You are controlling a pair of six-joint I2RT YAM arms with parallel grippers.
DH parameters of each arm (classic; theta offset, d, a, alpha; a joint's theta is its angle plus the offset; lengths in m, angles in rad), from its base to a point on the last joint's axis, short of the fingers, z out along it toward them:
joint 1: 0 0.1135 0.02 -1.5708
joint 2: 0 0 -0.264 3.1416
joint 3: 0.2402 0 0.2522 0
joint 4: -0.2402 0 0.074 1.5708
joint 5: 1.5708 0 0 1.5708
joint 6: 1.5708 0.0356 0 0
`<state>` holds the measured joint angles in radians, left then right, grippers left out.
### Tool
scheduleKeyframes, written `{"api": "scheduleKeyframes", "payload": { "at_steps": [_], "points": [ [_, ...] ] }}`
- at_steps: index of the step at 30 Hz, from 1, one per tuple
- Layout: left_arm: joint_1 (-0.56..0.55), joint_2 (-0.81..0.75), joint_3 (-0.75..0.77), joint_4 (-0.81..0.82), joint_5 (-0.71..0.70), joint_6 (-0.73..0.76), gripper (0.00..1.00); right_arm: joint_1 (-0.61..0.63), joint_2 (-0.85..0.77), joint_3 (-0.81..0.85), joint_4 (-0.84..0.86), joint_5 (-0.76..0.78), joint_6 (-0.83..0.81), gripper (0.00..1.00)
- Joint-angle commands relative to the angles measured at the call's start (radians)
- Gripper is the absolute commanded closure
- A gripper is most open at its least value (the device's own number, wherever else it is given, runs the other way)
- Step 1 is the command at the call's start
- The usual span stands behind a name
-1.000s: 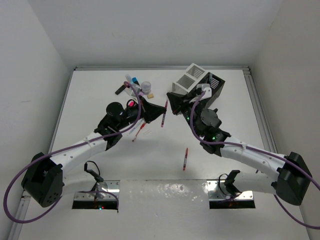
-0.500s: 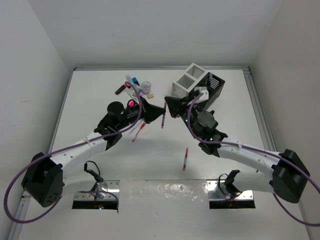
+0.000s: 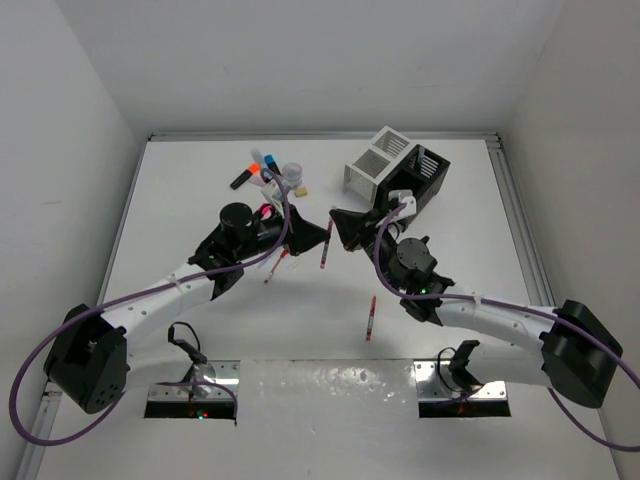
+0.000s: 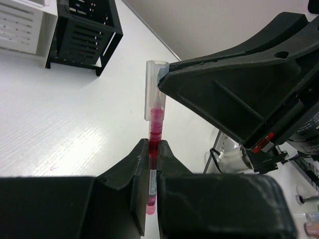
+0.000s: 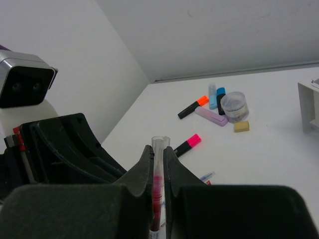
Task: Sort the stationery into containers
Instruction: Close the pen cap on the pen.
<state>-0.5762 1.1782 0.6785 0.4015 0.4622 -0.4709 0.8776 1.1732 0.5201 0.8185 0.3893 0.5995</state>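
Above the middle of the surface (image 3: 200, 190), two end effectors are gripping one red pen (image 3: 324, 252). The left end effector (image 3: 320, 238) is pinching the red barrel. The right end effector (image 3: 338, 220) is pressing its fingers against both sides by the clear cap. The pen's long axis is running near to far, cap pointing far, other tip pointing near. One loose red pen (image 3: 371, 318) is lying at the near right, also lengthwise near to far. At the far left, one orange highlighter (image 5: 190, 107), one pink highlighter (image 5: 187, 144), one tape roll (image 5: 233, 105) and one eraser (image 5: 241, 126) are lying. Two joined containers, one white box (image 3: 368, 170) and one black box (image 3: 428, 175), are standing at the far right.
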Motion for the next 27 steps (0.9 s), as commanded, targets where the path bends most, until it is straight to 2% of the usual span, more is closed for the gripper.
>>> {"api": "scheduleKeyframes", "payload": {
  "at_steps": [1,9,14,19,27],
  "points": [
    [0.042,-0.022,0.064,0.209,-0.073,0.031,1.00,0.063,0.043,-0.043,-0.114,-0.142,-0.015,1.00],
    [0.052,-0.026,0.064,0.203,-0.065,0.057,1.00,0.072,0.066,-0.094,-0.078,-0.127,0.013,1.00],
    [0.052,-0.028,0.053,0.192,-0.040,0.048,1.00,0.069,0.071,-0.042,-0.073,-0.124,-0.007,1.00],
    [0.050,-0.034,0.044,0.174,-0.033,0.041,1.00,0.070,0.059,0.058,-0.126,-0.130,-0.104,1.00],
    [0.052,-0.042,0.058,0.201,-0.031,0.132,1.00,0.069,0.039,0.058,-0.177,-0.139,-0.154,1.00]
  ]
}}
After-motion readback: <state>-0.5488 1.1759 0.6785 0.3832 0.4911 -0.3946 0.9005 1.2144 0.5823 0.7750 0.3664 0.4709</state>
